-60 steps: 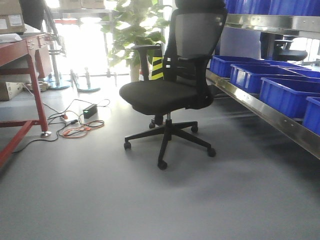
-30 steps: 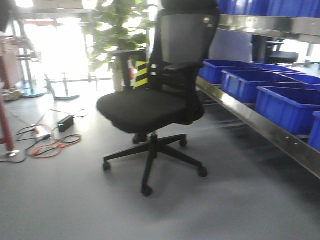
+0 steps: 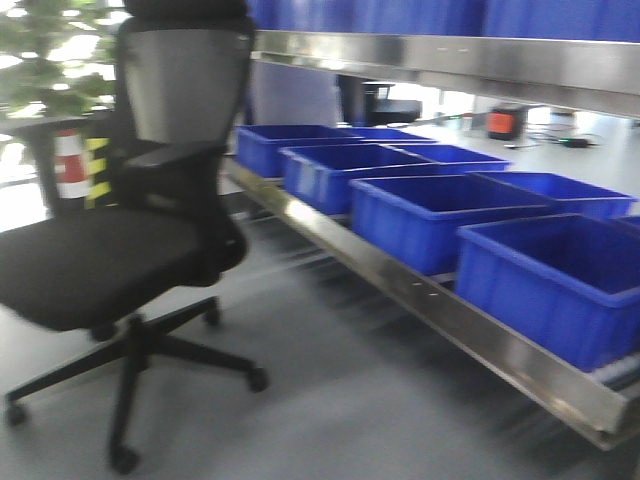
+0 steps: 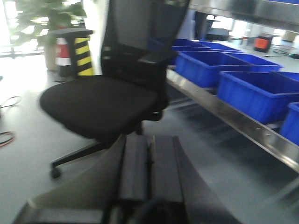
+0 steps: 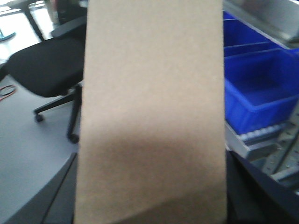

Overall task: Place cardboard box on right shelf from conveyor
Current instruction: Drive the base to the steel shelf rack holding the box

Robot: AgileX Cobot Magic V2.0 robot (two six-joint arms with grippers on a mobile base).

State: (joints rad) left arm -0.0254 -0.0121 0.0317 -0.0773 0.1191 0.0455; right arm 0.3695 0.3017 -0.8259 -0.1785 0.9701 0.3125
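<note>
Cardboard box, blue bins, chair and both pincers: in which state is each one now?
cardboard box: gripped in the air
right pincer: shut on the cardboard box
left pincer: shut, empty
blue bins: open-topped, in a row on the steel shelf
chair: upright, nobody on it

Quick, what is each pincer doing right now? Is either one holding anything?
Left pincer: closed, holding nothing.
Right pincer: closed on the cardboard box.
</note>
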